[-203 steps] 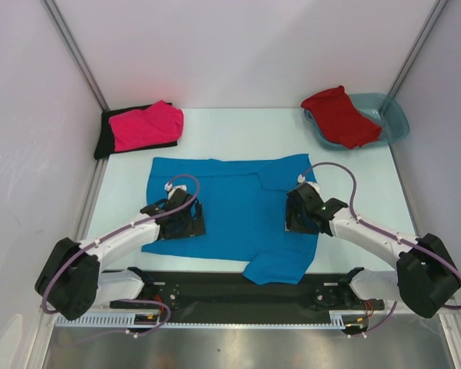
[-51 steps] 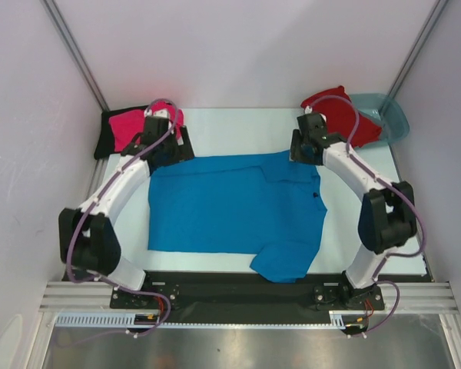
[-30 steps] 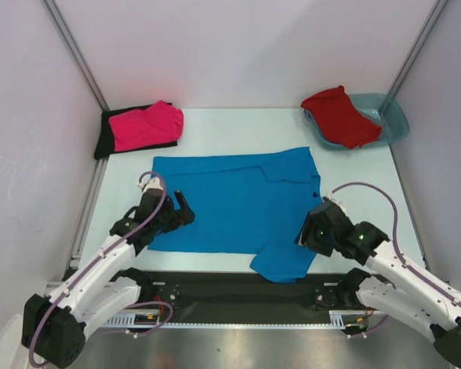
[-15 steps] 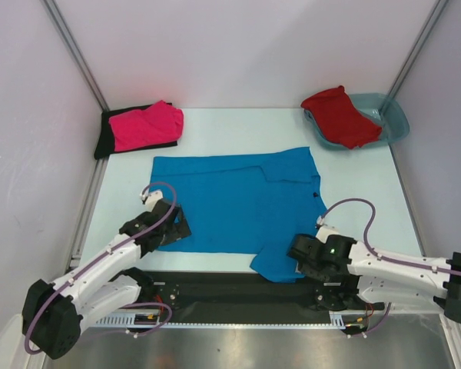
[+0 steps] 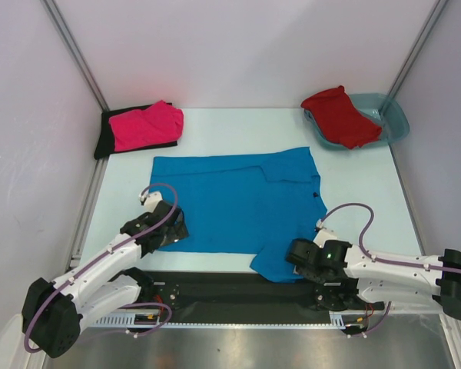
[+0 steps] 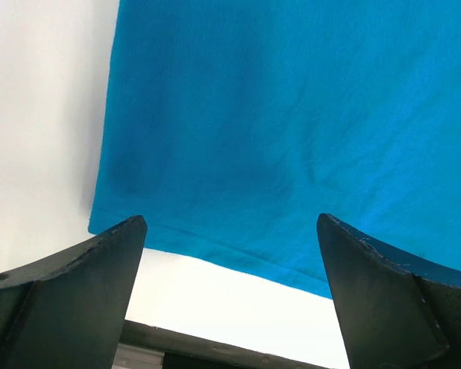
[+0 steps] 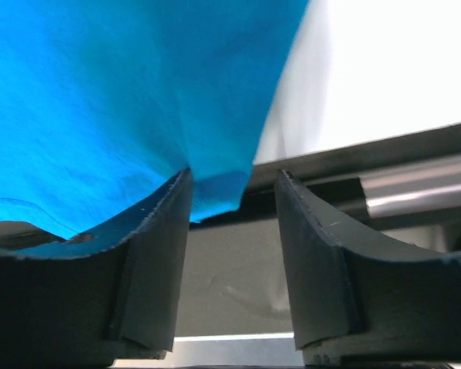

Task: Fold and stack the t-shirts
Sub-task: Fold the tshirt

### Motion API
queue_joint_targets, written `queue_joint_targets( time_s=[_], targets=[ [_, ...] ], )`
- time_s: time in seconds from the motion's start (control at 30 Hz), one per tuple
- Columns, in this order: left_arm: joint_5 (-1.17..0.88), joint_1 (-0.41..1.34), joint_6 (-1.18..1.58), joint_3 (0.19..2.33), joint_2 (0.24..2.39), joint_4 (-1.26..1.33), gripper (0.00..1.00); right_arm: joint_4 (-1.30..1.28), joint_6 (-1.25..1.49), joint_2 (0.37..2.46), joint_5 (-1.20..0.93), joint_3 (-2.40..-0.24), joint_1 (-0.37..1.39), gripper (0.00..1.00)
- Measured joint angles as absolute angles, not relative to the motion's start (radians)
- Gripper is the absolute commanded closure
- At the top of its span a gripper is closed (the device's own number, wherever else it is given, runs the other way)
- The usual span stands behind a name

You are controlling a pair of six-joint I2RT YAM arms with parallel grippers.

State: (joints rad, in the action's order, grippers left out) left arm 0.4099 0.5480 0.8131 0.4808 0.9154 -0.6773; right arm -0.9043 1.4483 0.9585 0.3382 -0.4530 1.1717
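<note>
Blue t-shirt [image 5: 230, 201] lies lengthwise left-right; left pincer [image 5: 175, 229] agape, right pincer [image 5: 292, 257] open astride sleeve [image 5: 276, 267].

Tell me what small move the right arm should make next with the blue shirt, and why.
Probably close the right claw on the blue t-shirt: its near corner sits between the open fingers, not yet pinched. The left claw hovers wide open over the near left hem.

Both reach out low.
Left gripper [image 5: 167, 228] at 8 o'clock, jaws wide apart; right gripper [image 5: 298, 257] at 5 o'clock, jaws partly apart.
</note>
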Motion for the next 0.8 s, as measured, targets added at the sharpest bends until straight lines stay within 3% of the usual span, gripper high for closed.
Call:
queue_joint_targets(
  time_s=[0.13,0.37,0.43,0.8],
  targets=[
    [0.412,0.548,0.812,0.481,0.914,-0.677,0.00,-0.861,1.447,0.958,0.344,-0.438,1.172,0.58],
    [0.413,0.552,0.812,0.481,0.904,-0.677,0.00,-0.805,1.439,0.988,0.333,-0.440,1.177,0.94],
    [0.413,0.553,0.812,0.481,0.904,-0.677,0.00,-0.797,1.436,0.991,0.332,-0.441,1.177,0.99],
    [0.406,0.566,0.808,0.486,0.904,-0.672,0.00,-0.829,1.417,0.912,0.393,-0.467,1.181,1.00]
  ],
)
